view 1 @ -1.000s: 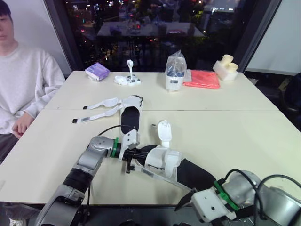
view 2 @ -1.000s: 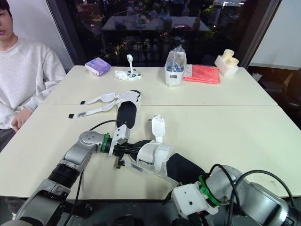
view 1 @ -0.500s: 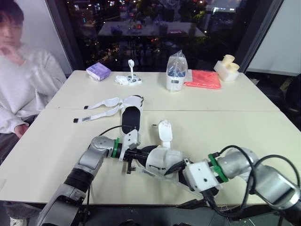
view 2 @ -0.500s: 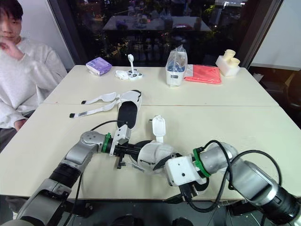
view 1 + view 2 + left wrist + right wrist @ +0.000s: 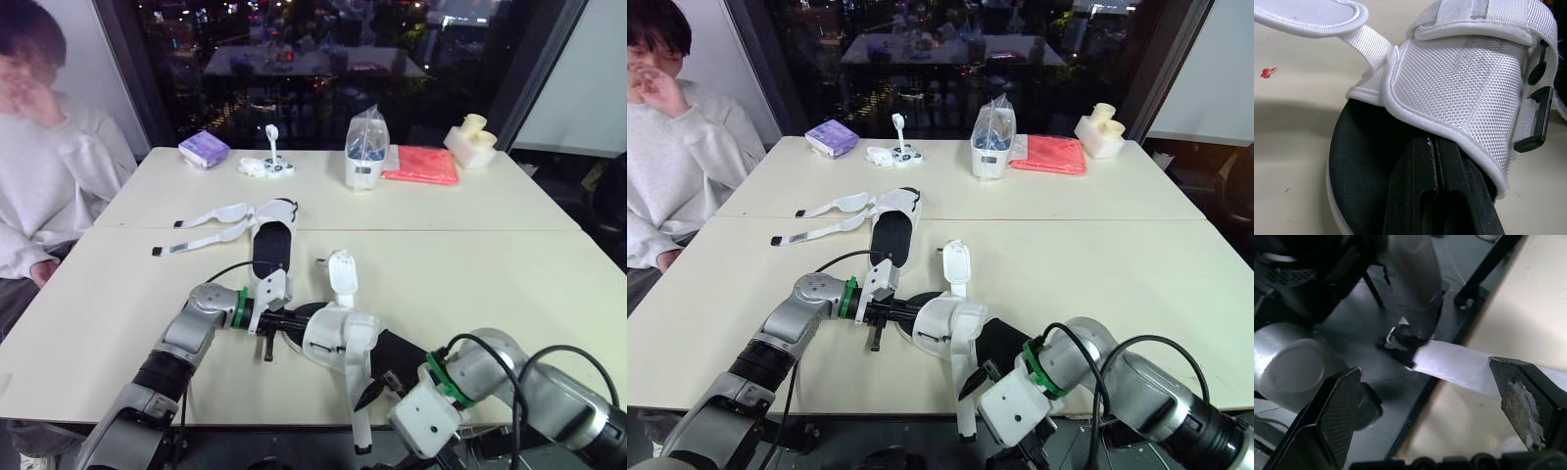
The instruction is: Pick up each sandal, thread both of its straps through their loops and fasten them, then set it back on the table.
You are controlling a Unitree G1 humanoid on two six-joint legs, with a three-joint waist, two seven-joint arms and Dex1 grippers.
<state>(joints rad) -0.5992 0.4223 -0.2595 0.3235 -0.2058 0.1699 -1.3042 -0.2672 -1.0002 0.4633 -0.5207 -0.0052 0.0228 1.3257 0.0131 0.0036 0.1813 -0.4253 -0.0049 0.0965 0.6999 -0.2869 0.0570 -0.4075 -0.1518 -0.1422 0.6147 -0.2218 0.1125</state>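
Where earlier flat — strap (image 5: 358, 426) now dangling

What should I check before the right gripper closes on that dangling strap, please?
1. Left gripper securing the near sandal: cannot tell; its fingers are shut, tips hidden under the white upper.
2. Right gripper open: ok.
3. Strap between the right fingers: ok, it runs across the gap, ungripped.
4. Strap fastened: not ok, it hangs loose over the table edge.
5. Far sandal done: not ok, both straps lie spread open.
6. Person away from the sandals: ok.
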